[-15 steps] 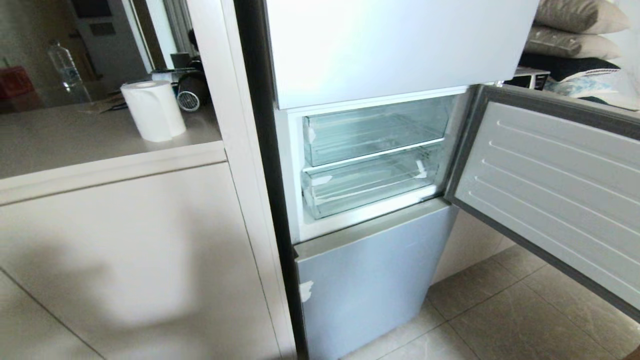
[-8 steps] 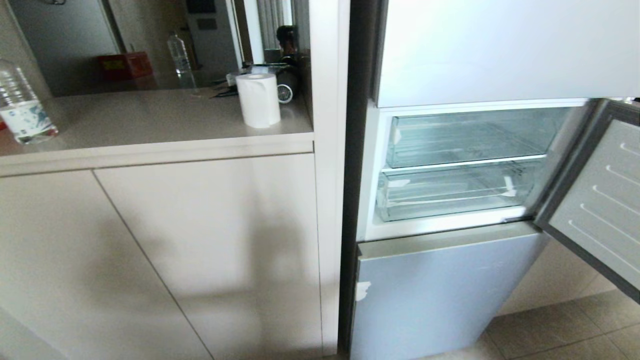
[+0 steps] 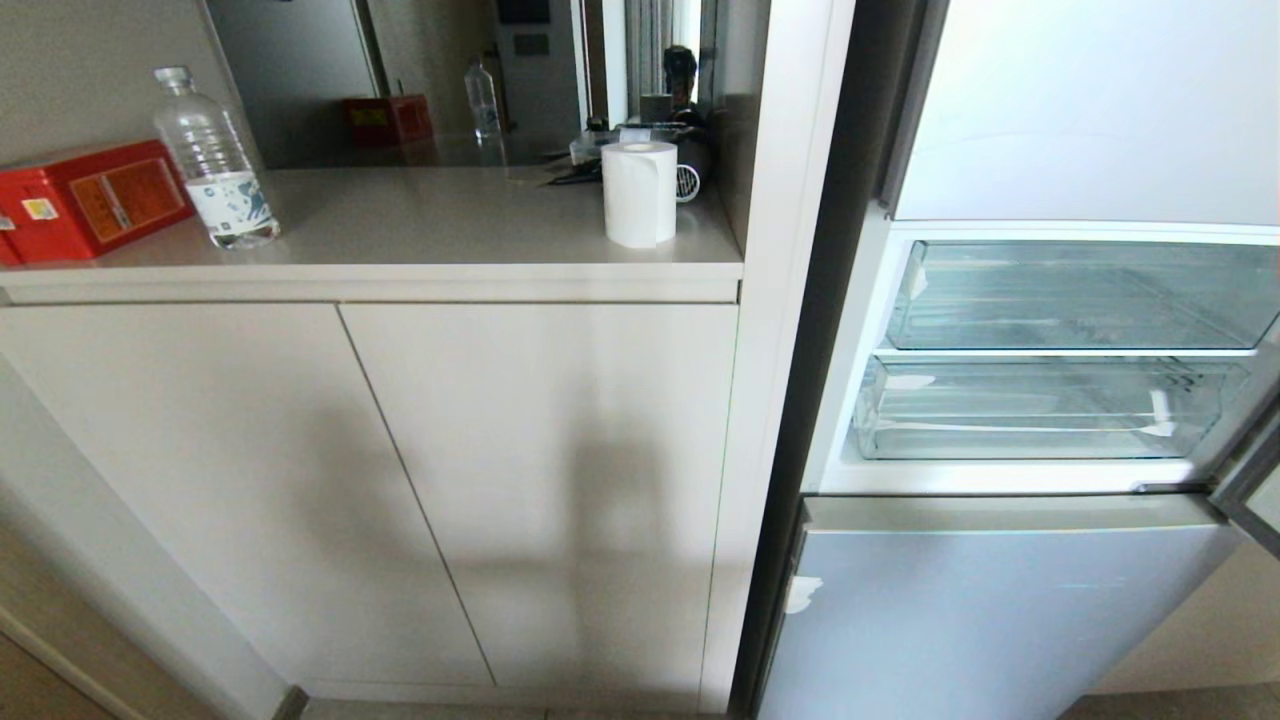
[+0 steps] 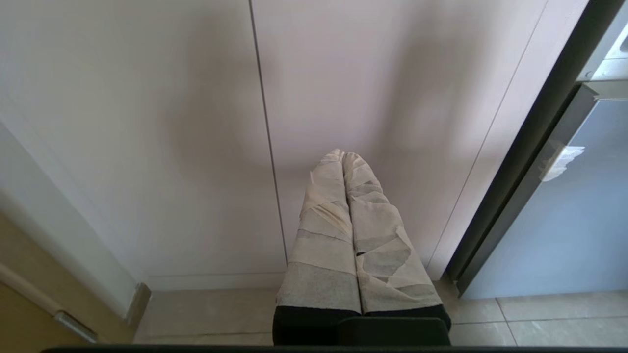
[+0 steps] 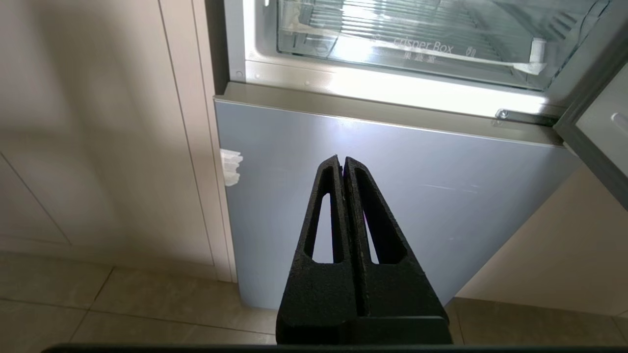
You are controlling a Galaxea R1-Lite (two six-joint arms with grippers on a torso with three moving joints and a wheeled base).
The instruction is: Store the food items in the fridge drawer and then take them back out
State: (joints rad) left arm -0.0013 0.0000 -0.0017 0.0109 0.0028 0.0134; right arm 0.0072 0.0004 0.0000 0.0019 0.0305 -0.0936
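Left gripper (image 4: 343, 156): tape-wrapped fingers (image 4: 324, 230) are seen pressed together along their whole length, clenched on nothing, pointed at the pale cabinet doors (image 4: 147, 122) without touching them. Right gripper (image 5: 340, 159): black fingers (image 5: 378, 230) closed tip to tip, nothing held between them, aimed at the blue-grey lower door panel (image 5: 392, 196) and clear of it. Neither arm is caught in the head view.

Fridge drawer (image 3: 1040, 415): seated in the open middle compartment, beneath the shallower clear tray (image 3: 1070, 300); its printed front lip is seen from the right wrist camera (image 5: 417, 49). Contents cannot be made out through the plastic; no food item is seen in any view.

On the counter (image 3: 420, 215) left of the fridge: a paper roll (image 3: 639, 195), a clear water bottle (image 3: 213, 160) and a red box (image 3: 90, 200) just beside the bottle.
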